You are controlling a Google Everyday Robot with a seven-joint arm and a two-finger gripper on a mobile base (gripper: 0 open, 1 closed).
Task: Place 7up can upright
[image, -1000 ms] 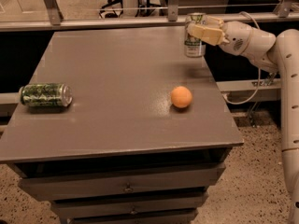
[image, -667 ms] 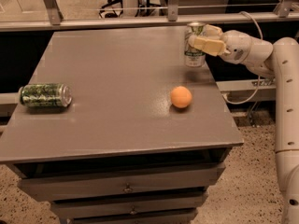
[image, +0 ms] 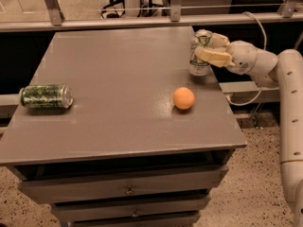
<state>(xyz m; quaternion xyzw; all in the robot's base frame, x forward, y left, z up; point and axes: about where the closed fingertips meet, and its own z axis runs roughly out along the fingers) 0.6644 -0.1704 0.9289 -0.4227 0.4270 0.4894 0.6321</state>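
7up can (image: 199,68) upright at the bench's (image: 118,51) right edge, near the far right corner, base on or just above the top, can't tell which. Gripper (image: 203,46) clamped on the can's upper half, arm reaching in from the right. Orange (image: 183,98) near the can, toward the front. Green can (image: 46,96) on its side at the left edge. Drawers (image: 128,190) below the front edge.
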